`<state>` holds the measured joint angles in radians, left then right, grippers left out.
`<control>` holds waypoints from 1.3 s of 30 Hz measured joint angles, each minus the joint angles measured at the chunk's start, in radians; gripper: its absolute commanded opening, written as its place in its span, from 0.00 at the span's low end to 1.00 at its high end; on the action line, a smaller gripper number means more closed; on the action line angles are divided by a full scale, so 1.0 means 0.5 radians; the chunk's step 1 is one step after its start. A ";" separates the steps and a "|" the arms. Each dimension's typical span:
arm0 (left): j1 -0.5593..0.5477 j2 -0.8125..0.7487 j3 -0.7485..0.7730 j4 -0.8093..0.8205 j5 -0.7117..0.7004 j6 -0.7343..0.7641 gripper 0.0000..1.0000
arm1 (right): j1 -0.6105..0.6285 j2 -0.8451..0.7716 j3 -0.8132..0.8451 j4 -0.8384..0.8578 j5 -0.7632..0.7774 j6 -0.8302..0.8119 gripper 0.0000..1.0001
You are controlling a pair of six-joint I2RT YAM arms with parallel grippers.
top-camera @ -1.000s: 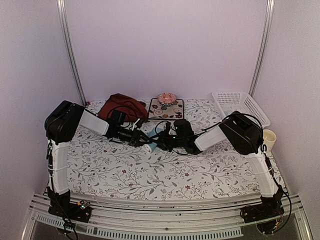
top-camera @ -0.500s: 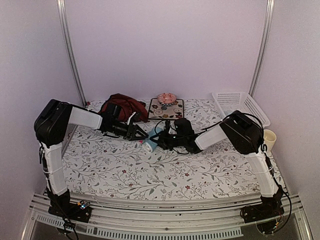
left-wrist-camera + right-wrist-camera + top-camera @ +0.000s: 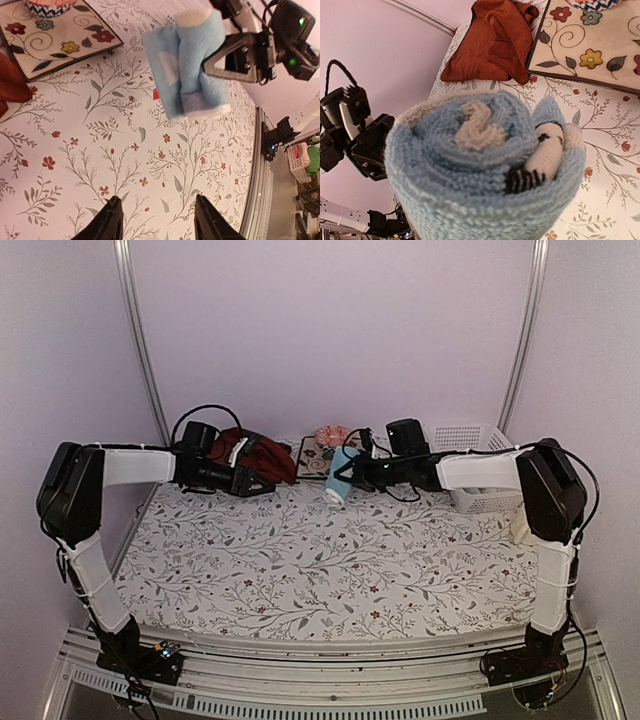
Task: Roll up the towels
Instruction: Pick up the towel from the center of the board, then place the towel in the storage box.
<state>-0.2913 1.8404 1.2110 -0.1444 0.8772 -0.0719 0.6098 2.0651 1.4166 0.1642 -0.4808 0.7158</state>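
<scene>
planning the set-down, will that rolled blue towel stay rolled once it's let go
Likely soft and light: the rolled blue towel is thick fluffy cloth, held aloft by the right gripper alone. It may loosen, since an outer flap looks untucked. As a cylinder, it could roll on the flat table covering.

Right gripper [image 3: 354, 476] holds rolled blue towel [image 3: 339, 480] — red towel [image 3: 272, 457] by left gripper [image 3: 268, 488].

floral mat [image 3: 312, 453] under a bowl [image 3: 332, 434] — white basket [image 3: 466, 437] nearby
</scene>
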 measured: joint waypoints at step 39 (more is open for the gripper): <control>-0.005 0.146 -0.131 -0.214 0.065 0.263 0.49 | -0.829 -0.587 -0.024 -1.445 1.257 -1.152 0.09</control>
<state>-0.2935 1.9137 1.1454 -0.2516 0.9096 0.0597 0.1951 1.7714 1.4048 -0.5583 0.1474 0.1398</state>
